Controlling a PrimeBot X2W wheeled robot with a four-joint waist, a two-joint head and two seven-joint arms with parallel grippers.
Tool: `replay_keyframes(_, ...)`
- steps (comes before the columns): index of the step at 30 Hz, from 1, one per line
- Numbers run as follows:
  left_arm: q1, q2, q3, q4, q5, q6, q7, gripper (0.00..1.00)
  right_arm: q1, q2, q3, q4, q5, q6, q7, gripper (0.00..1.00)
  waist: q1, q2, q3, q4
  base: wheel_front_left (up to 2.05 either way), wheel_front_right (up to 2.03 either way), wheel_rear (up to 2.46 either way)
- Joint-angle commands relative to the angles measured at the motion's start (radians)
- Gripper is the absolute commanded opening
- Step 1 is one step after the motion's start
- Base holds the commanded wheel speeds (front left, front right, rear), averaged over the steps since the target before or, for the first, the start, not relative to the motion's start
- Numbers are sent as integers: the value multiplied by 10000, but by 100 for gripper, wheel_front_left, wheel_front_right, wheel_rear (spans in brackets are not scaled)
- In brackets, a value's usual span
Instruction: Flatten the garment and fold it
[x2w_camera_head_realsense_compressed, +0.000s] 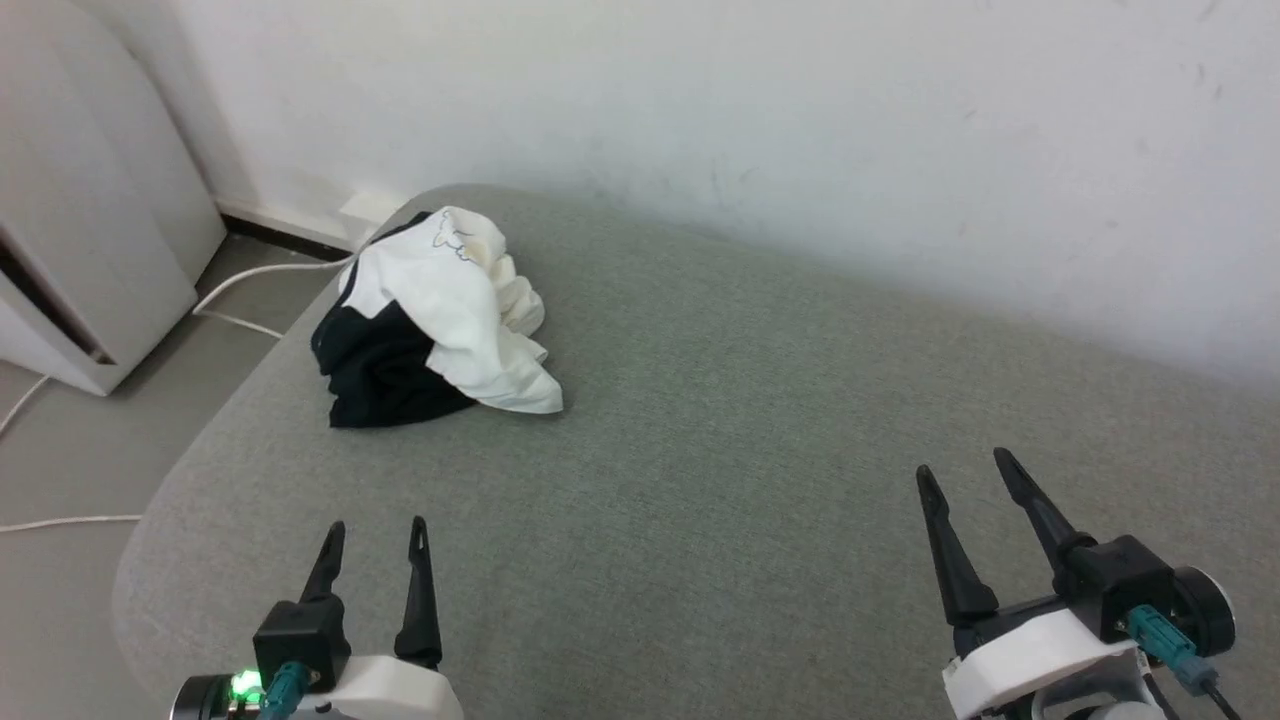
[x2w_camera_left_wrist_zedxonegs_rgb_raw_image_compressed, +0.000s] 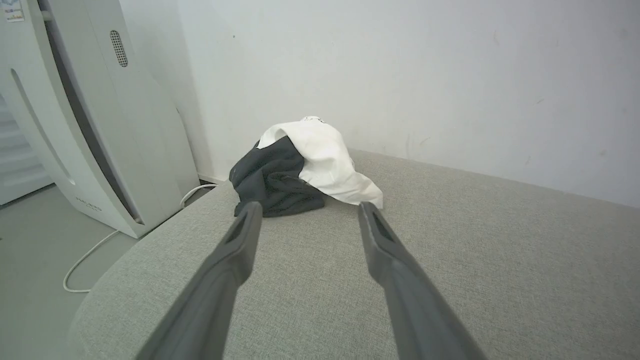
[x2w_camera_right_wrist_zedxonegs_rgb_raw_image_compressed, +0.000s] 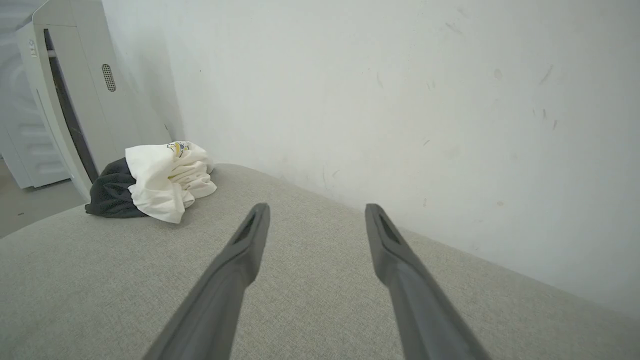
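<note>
The garment (x2w_camera_head_realsense_compressed: 440, 320) lies crumpled in a heap at the far left of the grey fabric surface (x2w_camera_head_realsense_compressed: 750, 420), cream-white cloth draped over black cloth, with a small line print at its top. It also appears as the garment (x2w_camera_left_wrist_zedxonegs_rgb_raw_image_compressed: 300, 170) ahead of my left fingers and the garment (x2w_camera_right_wrist_zedxonegs_rgb_raw_image_compressed: 155, 182) far to the left of my right fingers. My left gripper (x2w_camera_head_realsense_compressed: 377, 527) is open near the front left edge, well short of the heap. My right gripper (x2w_camera_head_realsense_compressed: 963, 462) is open at the front right, far from it. Nothing sits between either pair of fingers.
A white wall (x2w_camera_head_realsense_compressed: 800, 130) runs right behind the surface. A tall white appliance (x2w_camera_head_realsense_compressed: 90, 240) stands on the floor to the left, with white cables (x2w_camera_head_realsense_compressed: 240, 290) trailing beside the surface's rounded left edge. Bare grey fabric spreads from the middle to the right.
</note>
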Motion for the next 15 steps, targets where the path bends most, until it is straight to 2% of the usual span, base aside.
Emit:
replay_keyframes(1, 114, 87, -35, 66, -132, 104, -121, 100, 74, 27, 41, 44, 66, -15, -116, 100, 0, 0, 18, 252, 0, 0, 0)
replay_keyframes(15, 218, 143, -118, 139, -279, 317, -392, 100, 123, 32, 228, 211, 96, -17, -387, 100, 0, 0, -5, 826, 0, 0, 0)
